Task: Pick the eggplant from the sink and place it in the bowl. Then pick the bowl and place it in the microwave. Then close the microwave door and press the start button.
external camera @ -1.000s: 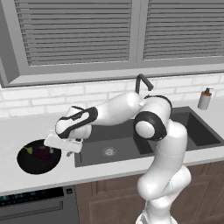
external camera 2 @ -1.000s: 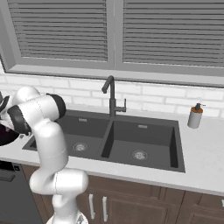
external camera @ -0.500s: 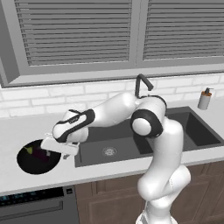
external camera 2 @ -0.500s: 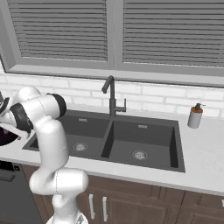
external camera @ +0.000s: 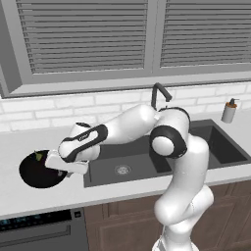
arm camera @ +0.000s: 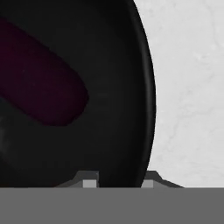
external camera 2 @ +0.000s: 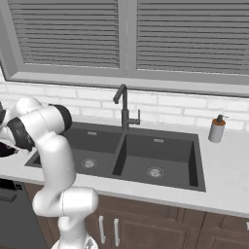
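Eggplant [arm camera: 41, 78], dark purple, lies inside the black bowl [external camera: 37, 171]; its green stem cap shows at the bowl's far side in the left base view. The bowl is over the pale worktop [external camera: 29, 196], just left of the dark double-basin sink [external camera 2: 131, 158]. In the hand view, the bowl's rim [arm camera: 148, 100] curves down the frame, with the eggplant to its left and speckled worktop to its right. The gripper [arm camera: 118, 181] sits at the bowl's near right edge, and its two tips straddle the rim, one inside the bowl and one outside. The jaws stand narrowly apart around the rim; whether they press on it cannot be told. The white arm reaches leftward over the sink's left basin, with the hand low over the bowl's right side. A dark faucet [external camera 2: 124, 104] rises behind the sink, and a soap dispenser [external camera 2: 216, 129] stands on the worktop at the far right. Slatted blinds cover the window above.
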You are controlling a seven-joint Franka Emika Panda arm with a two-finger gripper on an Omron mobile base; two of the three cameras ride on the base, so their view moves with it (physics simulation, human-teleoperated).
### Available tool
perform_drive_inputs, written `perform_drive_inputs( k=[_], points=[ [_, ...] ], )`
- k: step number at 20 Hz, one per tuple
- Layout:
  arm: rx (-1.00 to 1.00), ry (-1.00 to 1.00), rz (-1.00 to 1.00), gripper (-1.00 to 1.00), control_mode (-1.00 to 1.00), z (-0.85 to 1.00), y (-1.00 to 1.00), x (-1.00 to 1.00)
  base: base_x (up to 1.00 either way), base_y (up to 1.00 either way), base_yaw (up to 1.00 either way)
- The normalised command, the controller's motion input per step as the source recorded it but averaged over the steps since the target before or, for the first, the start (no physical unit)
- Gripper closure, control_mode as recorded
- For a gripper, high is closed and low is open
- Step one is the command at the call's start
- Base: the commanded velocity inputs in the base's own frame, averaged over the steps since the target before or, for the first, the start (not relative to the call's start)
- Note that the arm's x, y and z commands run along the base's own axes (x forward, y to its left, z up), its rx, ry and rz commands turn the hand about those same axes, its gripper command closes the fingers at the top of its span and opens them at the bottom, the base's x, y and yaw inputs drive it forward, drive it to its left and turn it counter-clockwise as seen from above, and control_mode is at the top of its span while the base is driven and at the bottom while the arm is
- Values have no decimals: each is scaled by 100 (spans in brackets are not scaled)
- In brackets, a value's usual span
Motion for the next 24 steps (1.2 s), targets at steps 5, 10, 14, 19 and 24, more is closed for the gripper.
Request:
perform_drive_inputs(
  k=[5, 10, 14, 19, 24],
  points=[
    [2, -9, 0, 100, -100, 37, -24, -50, 0, 0, 0],
    [0, -5, -2, 100, -100, 60, -35, -50, 0, 0, 0],
    [0, 0, -11, 100, -100, 81, -59, -19, 0, 0, 0],
    [-1, 2, -16, 100, -100, 75, -63, -4, 0, 0, 0],
    [-3, 3, -21, 100, -100, 55, -72, -10, 0, 0, 0]
  ],
)
